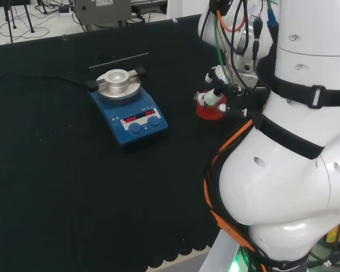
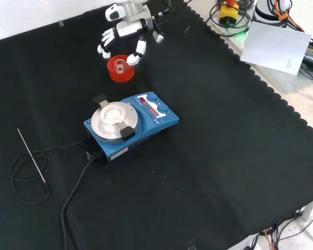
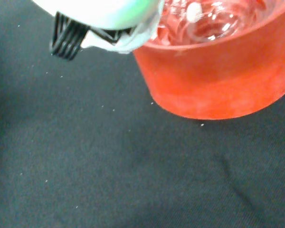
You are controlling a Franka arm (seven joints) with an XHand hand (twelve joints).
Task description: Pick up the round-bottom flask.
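Note:
A clear round-bottom flask (image 2: 120, 65) sits in a red ring stand (image 2: 121, 71) on the black cloth, its open neck pointing up. The hand (image 2: 126, 32) hovers just behind and above it in the front view, fingers spread and gently bent, fingertips (image 2: 140, 52) close beside the stand's rim, with nothing held. In the head view the red stand (image 1: 209, 109) shows beside the arm's white links, with the hand's fingers (image 1: 213, 97) over it. The wrist view shows the stand (image 3: 218, 80) close up, with the glass of the flask (image 3: 206, 19) inside it.
A blue hotplate stirrer (image 2: 131, 123) with a round metal top stands in front of the stand in the front view, its cable (image 2: 78, 182) trailing off. A thin metal rod (image 2: 31, 155) and coiled wire lie at the left. The cloth's scalloped edge (image 2: 261, 86) runs at the right.

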